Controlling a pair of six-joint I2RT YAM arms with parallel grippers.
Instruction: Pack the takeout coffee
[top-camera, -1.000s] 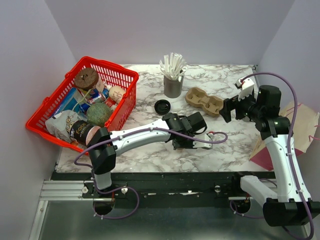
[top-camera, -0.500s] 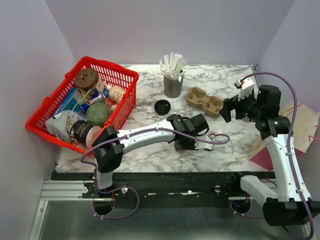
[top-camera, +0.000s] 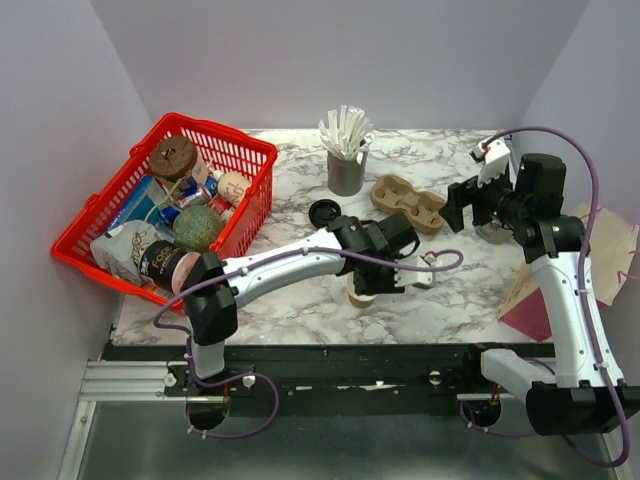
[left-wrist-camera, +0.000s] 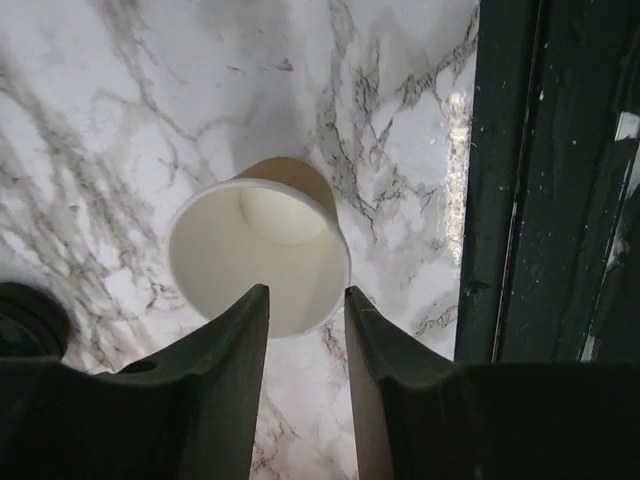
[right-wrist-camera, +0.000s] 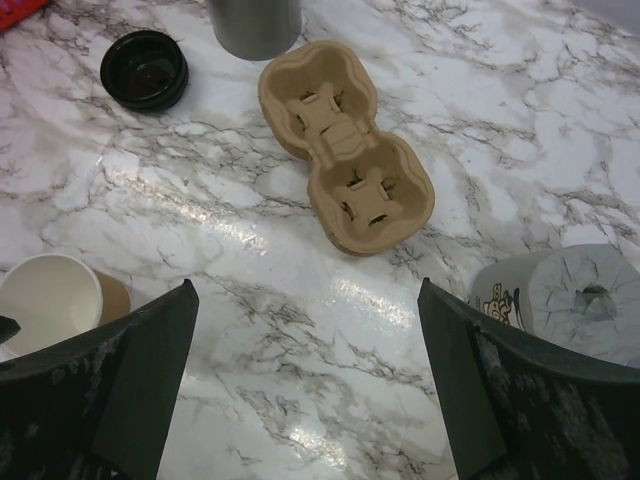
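Under the left gripper (left-wrist-camera: 307, 295), close to the front edge of the white marble table (top-camera: 430, 150), stands the one small tan paper cup with pale inside (left-wrist-camera: 258, 250), its mouth up and uncovered. The two dark fingers (left-wrist-camera: 225, 380) are a little apart and grasp nothing. The near rim of the cup shows in the gap below them.

The one round black plastic lid (right-wrist-camera: 145, 70) lies on the marble farther back, apart from the cup. Near it stands one grey cup (top-camera: 346, 175) holding white sticks (top-camera: 345, 130); these I cannot count. One brown moulded-pulp carrier (right-wrist-camera: 345, 150) with two wells lies to the right of the grey cup, between the lid and the right gripper (right-wrist-camera: 305, 385). That gripper hangs above the marble with jaws wide apart, holding nothing.

One pale roll in a printed wrapper (right-wrist-camera: 565, 295) is near the right end of the carrier. One red plastic basket (top-camera: 225, 135), full of groceries, stands at the left. The left arm (top-camera: 290, 265) reaches past it to the cup.
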